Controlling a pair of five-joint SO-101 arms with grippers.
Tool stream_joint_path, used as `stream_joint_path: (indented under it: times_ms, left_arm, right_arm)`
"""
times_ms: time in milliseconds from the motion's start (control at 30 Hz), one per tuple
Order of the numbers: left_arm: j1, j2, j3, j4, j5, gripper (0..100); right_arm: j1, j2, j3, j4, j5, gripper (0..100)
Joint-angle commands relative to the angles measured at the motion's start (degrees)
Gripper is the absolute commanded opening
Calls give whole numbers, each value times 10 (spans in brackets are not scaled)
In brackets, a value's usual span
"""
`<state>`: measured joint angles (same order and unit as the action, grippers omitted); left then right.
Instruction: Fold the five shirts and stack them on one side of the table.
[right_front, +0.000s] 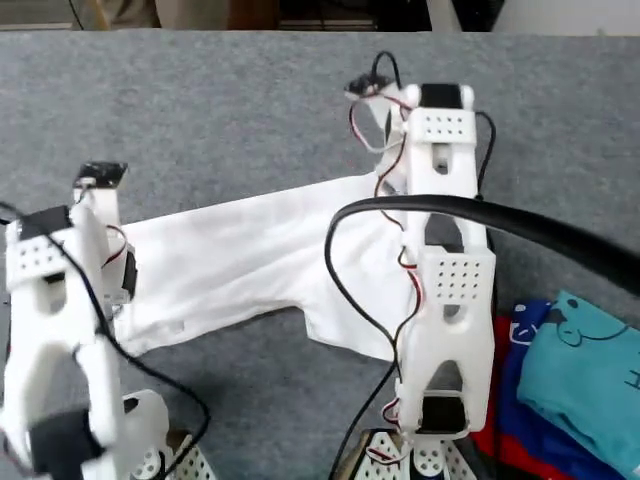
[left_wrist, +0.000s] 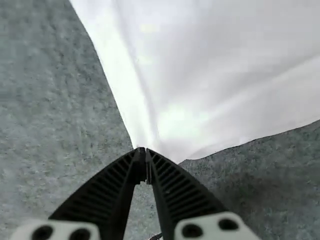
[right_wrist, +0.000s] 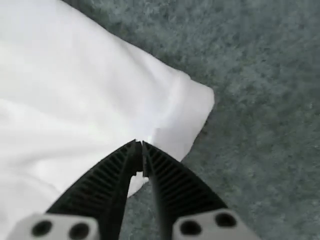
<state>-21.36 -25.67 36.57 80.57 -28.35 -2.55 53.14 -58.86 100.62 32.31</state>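
Cloth takes the middle of the surface: a white shirt (right_front: 240, 260) of thin, smooth fabric lies stretched in a long band from the left edge toward the far right, with soft creases along its length. One short sleeve hangs toward the near edge.

The left gripper (left_wrist: 142, 152), with black ribbed jaws, has its fingers pressed together and pinches the shirt's hem at a corner, where folds run into the tips. The right gripper (right_wrist: 139, 145), of the same ribbed black plastic, is likewise closed and nips the cloth beside a rounded, doubled-over sleeve end.

The white perforated plastic right arm (right_front: 450, 280) lies over the shirt's right part and hides it. The left arm (right_front: 50, 300) covers the left end.

At the near right corner sits a pile of folded shirts, with a teal shirt (right_front: 590, 370) on top, a blue shirt (right_front: 520, 370) beneath it and a red shirt (right_front: 500, 440) lowest. All three are cut off by the frame.

Everything rests on a grey felt-like cover (right_front: 200, 110) with a fuzzy nap. A thick black cable (right_front: 540, 225) arcs over the right arm, and thin red and white wires run along it.
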Motion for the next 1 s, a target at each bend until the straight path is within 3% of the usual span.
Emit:
stream_joint_path:
  times_ms: [0, 133, 500, 633, 767, 967]
  left_arm:
    - [6, -95, -16, 3, 38, 19]
    - [23, -99, 14, -3, 55, 19]
    - [20, -106, 158, -156, 47, 20]
    - [-33, -106, 172, -211, 105, 29]
    - [-76, -105, 185, -244, 123, 126]
    - [-95, -101, 263, -350, 123, 135]
  right_arm:
    - [-10, -58, -48, 18, 9, 6]
    - [-19, -150, 41, 18, 42, 9]
    - [-46, -516, 509, -31, 218, 12]
    - [-61, -647, 732, -86, 272, 117]
    - [-113, -786, 931, -130, 282, 196]
    - [-254, -957, 1141, -154, 247, 195]
